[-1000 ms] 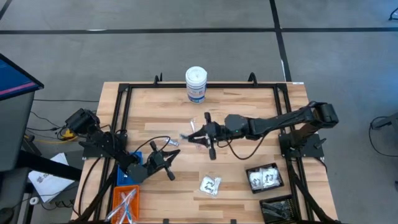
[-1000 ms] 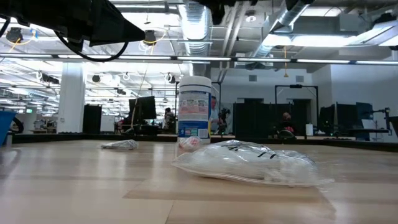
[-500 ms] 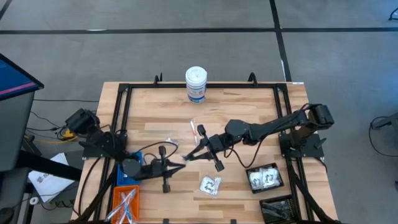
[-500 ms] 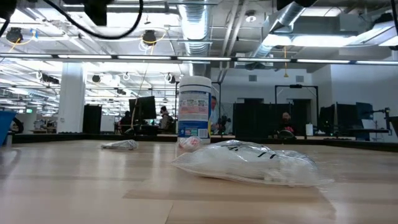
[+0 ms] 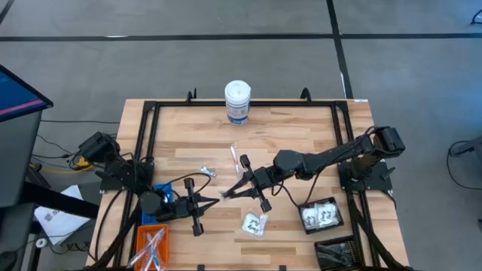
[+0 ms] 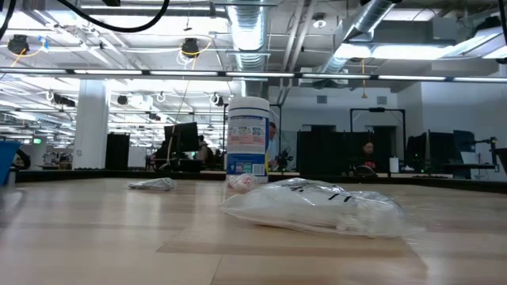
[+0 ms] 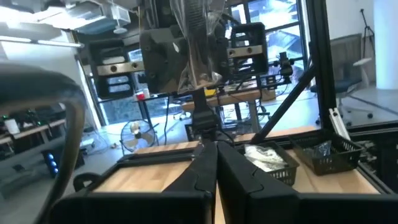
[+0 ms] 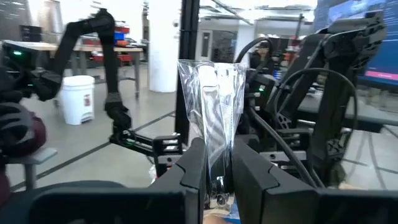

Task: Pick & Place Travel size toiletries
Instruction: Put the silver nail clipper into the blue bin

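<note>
I find the right gripper over the middle of the table, its fingers clamped on a clear crinkly packet; the right wrist view shows the same packet pinched upright between the two fingers. The left gripper sits directly opposite, its tips just beside the packet's near-left end. In the left wrist view its fingers are pressed together, pointing at the packet hanging from the right gripper; I cannot tell whether they hold any of its film.

Compared with half a second ago, the right gripper has shifted slightly left and nearer, and the left gripper still points right, towards the packet. One second ago the two were well apart.

A second clear packet with white contents lies flat near the front centre of the table, unmoved; it fills the foreground of the low view. A small silver packet and a thin white-and-red stick rest on the wood farther back, both unchanged. The white canister with a blue label stands at the far edge. The black bin at right holds white packets; the orange bin at near left holds sticks.
</note>
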Motion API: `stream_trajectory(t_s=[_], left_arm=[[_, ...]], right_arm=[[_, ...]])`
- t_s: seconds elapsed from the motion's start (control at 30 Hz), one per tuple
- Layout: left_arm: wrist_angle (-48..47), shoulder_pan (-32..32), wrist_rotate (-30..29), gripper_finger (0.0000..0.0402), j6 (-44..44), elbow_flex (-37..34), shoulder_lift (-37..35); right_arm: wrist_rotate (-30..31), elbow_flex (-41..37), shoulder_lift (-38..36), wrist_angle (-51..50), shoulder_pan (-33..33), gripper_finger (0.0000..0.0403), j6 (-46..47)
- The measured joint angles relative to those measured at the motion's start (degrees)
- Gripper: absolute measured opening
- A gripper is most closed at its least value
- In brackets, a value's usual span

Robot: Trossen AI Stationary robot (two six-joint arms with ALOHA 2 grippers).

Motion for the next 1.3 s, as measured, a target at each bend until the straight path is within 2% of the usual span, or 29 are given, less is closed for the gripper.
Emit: stream_trajectory(t_s=[0.2,0.4,0.53,0.73,0.9,1.1,1.3], left_arm=[[1.6,0.3,0.2,0.0003,4.4,0.0,0.0],[3.6,1.7,5.0,0.0032,6.0,0.0,0.0],[3.6,3.0,5.7,0.0078,6.0,0.0,0.0],[3.8,4.9,5.5,0.017,6.1,0.0,0.0],[4.1,5.1,5.6,0.0228,6.7,-0.1,0.0],[5.3,3.9,5.5,0.0245,11.0,-0.1,-0.3],[6.2,3.2,12.9,0.0246,7.6,-1.7,-4.6]], right_arm=[[7.4,0.0,0.0,-0.5,2.6,0.0045,-2.3],[13.6,0.0,0.0,-2.2,4.2,0.0045,-2.4],[16.3,0.2,2.0,0.3,4.9,0.0045,-2.3],[16.4,0.0,7.8,8.1,5.1,0.0045,-1.8],[16.2,0.0,8.8,10.1,5.1,0.0045,-2.1],[19.9,0.1,8.7,8.9,5.6,0.0045,-2.8],[21.0,0.0,8.9,8.3,5.4,0.0045,-3.5]])
